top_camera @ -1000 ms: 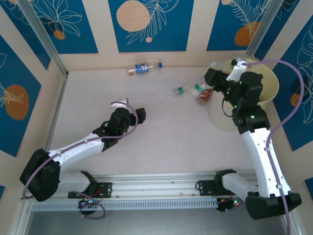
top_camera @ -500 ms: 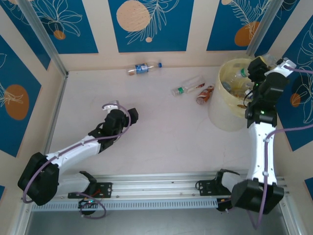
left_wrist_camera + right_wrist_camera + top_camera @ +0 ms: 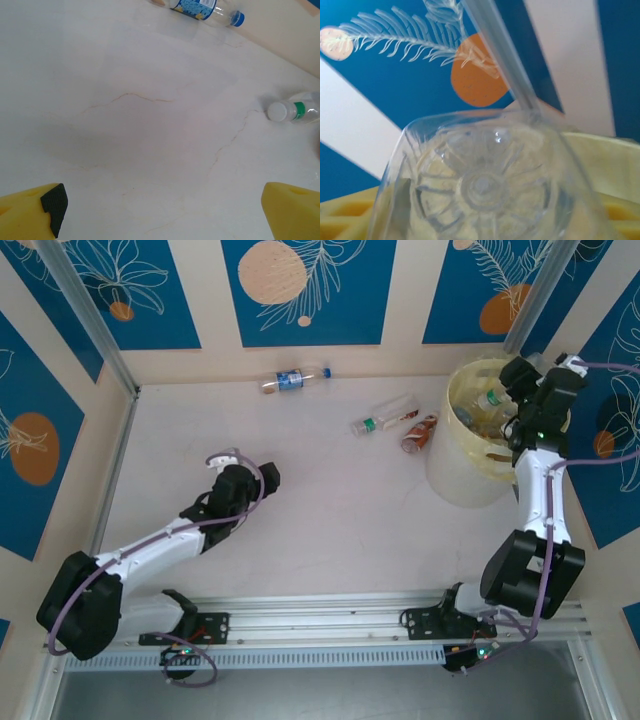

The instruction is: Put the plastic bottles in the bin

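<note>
Drop step, by the look of it: right hand hangs over the large round pale-yellow plastic bin at the table's 2 o'clock corner. A clear plastic bottle with moulded star base sits base-on right at its camera; fingers hidden, can't tell if the jaws grip it or not. left hand spread wide, nothing between its yellow pads, low over bare table. 3 bottles lie on the table: blue-label clear bottle at 12 o'clock from the left hand, long axis 9-to-3, blue cap toward 3; green-label clear bottle and red-label bottle close together at the bin's 9 o'clock. Judgement: left hand nearer the blue one, reach to 12 with jaws across its axis; right hand nearer the pair.
</note>
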Controlling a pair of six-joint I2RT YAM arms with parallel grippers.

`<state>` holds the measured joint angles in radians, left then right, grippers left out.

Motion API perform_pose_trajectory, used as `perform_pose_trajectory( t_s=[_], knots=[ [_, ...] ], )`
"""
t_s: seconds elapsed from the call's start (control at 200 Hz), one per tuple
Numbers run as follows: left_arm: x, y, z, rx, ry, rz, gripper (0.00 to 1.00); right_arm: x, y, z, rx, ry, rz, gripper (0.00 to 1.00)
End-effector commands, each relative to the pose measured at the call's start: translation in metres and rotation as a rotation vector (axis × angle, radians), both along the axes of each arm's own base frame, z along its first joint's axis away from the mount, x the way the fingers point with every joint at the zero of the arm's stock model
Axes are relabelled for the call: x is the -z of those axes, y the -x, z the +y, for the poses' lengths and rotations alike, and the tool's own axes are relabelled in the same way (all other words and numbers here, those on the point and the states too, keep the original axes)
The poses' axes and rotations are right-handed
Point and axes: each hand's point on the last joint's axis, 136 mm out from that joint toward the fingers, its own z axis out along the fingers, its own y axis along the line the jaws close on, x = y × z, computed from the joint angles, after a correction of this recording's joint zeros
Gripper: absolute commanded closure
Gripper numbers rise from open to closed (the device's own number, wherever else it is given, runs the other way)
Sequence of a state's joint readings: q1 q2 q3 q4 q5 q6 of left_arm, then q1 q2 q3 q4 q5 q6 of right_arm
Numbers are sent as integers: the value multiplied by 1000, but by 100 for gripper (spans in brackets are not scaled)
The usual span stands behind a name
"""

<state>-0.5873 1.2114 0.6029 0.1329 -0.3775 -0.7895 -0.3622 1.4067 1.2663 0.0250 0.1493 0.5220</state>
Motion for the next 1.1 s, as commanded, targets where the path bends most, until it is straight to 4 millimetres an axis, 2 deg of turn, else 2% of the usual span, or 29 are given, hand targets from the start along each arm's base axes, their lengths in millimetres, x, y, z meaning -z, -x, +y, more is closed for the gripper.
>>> perform_pose_trajectory(
  t_s=[0.0, 0.18, 0.32, 0.435, 0.545, 0.635, 0.825, 0.94, 1.03, 1.095],
  knots=[
    [1, 2, 7, -21, 21, 4, 0, 26, -7, 19, -107, -61, 105, 24],
    [5, 3, 11, -30, 18, 8, 0, 15, 7, 23, -117, -41, 119, 27],
    [10, 3, 13, -36, 22, 19, 0, 16, 8, 25, -168, -67, 136, 38],
    [12, 3, 12, -30, 24, 27, 0, 13, 1, 31, -239, -91, 129, 35],
    [12, 3, 14, -35, 24, 25, 0, -8, 1, 51, -360, -112, 42, 32],
    [13, 4, 16, -40, 21, 25, 0, -19, 8, 51, -336, -132, 6, 32],
    [18, 5, 19, -47, 15, 34, 0, -22, 21, 52, -313, -135, 1, 35],
    [20, 3, 21, -49, 8, 37, 0, -30, 30, 39, -219, -68, -29, 40],
    [20, 1, 21, -49, 6, 38, 0, -36, 39, 20, -107, 11, -33, 41],
    [21, -1, 21, -48, 7, 40, 0, -33, 41, 6, -37, 69, -7, 42]
  ],
)
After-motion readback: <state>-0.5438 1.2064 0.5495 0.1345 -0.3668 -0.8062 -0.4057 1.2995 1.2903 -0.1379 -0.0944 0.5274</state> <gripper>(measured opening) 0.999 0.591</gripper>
